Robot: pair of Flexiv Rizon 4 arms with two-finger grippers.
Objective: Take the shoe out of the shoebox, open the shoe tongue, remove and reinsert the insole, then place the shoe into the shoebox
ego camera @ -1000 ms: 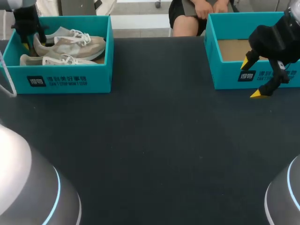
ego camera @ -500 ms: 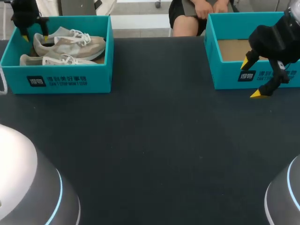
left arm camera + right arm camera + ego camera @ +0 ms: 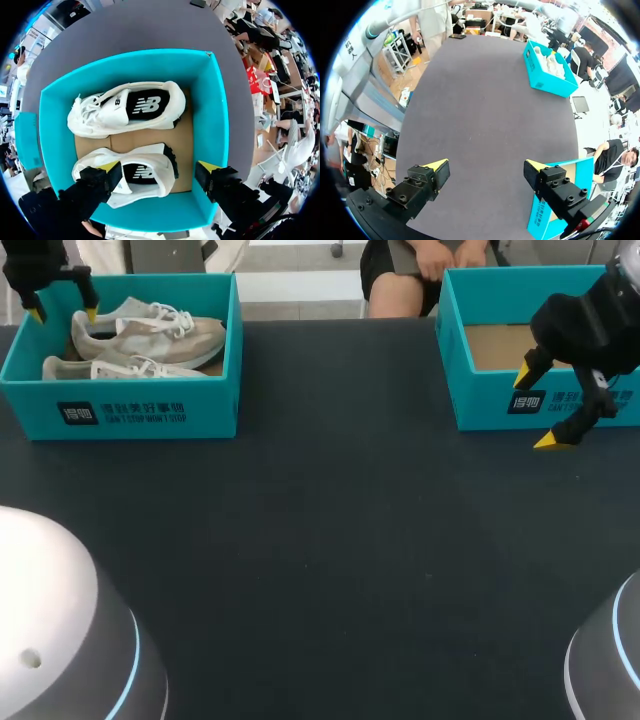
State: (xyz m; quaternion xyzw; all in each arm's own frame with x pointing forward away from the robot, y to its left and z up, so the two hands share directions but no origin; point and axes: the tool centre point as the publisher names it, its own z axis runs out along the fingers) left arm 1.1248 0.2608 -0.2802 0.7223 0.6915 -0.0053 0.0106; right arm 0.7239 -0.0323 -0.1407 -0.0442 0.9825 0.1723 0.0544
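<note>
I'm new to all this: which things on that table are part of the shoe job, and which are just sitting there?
Part of the job: shoebox; two shoes inside it; left gripper, open above them.
Just there: second teal box, only bare cardboard showing; right gripper, open at its front wall.

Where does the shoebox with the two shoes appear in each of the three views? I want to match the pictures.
Head view: the shoebox stands at the far left of the table.
Left wrist view: the shoebox lies directly under the left end effector.
Right wrist view: the shoebox is small, far ahead of the right end effector, at the table's other end.
Shared landmark: the pale shoes inside it.
</note>
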